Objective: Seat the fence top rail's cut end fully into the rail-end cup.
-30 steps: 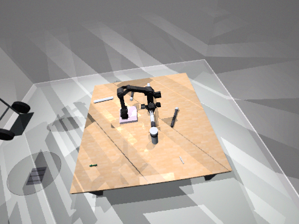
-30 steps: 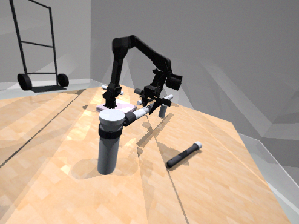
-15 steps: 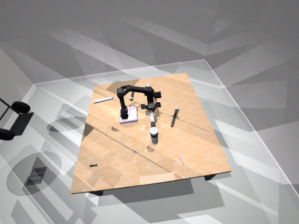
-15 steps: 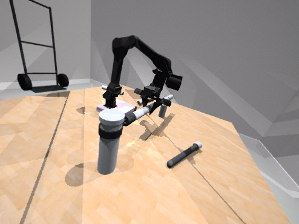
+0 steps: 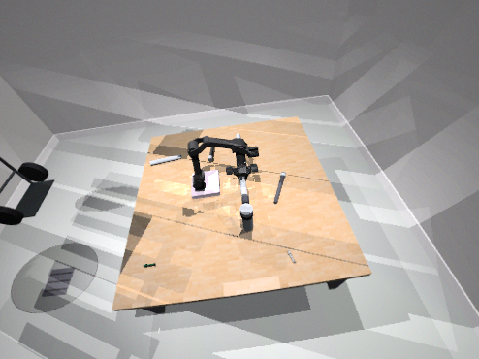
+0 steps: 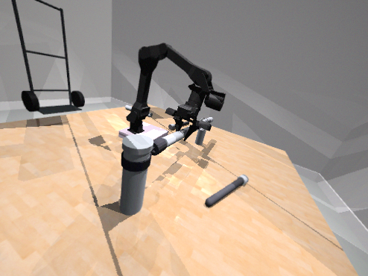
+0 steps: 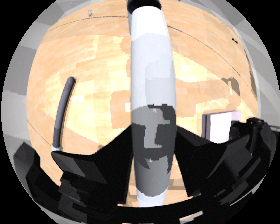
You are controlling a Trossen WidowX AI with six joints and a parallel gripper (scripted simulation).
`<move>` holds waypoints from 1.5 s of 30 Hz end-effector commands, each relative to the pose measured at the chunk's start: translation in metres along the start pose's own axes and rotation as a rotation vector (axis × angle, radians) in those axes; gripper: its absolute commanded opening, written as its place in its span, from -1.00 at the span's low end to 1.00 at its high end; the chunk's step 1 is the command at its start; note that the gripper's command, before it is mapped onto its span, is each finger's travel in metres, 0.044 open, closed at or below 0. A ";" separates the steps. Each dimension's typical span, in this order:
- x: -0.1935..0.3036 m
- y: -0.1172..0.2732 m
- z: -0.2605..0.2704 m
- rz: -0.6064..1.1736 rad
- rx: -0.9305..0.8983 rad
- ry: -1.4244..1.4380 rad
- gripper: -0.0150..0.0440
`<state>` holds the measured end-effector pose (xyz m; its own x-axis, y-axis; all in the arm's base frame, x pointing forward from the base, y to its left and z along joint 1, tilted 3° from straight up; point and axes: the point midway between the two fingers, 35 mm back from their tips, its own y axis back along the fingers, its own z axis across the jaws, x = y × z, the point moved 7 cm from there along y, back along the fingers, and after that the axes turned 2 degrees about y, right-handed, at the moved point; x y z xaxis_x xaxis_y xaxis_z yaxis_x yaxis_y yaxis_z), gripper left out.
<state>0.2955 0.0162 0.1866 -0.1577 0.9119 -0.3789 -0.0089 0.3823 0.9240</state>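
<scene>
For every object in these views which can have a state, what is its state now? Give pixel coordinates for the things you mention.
End effector (image 5: 242, 177) (image 6: 187, 130) (image 7: 151, 127): closed on the rail
Rail (image 5: 243, 187) (image 6: 173, 139) (image 7: 152, 65): gripped, its end at the cup; seating depth unclear
Rail-end cup (image 5: 245, 199) (image 6: 160, 146): beside the big post
Brace band (image 6: 135, 164): around the post, near its cap
Big post (image 6: 132, 193): upright
Dark rod (image 5: 279, 188) (image 6: 224, 192) (image 7: 63, 112): lying flat
</scene>
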 end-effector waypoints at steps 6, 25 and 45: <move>-0.006 0.006 0.004 -0.006 -0.013 -0.004 -0.49; -0.022 -0.004 0.000 -0.002 0.000 0.003 -0.49; -0.020 -0.005 0.001 0.010 0.004 0.005 -0.49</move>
<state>0.2994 -0.0034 0.1891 -0.1631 0.9151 -0.3689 -0.0027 0.3734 0.9276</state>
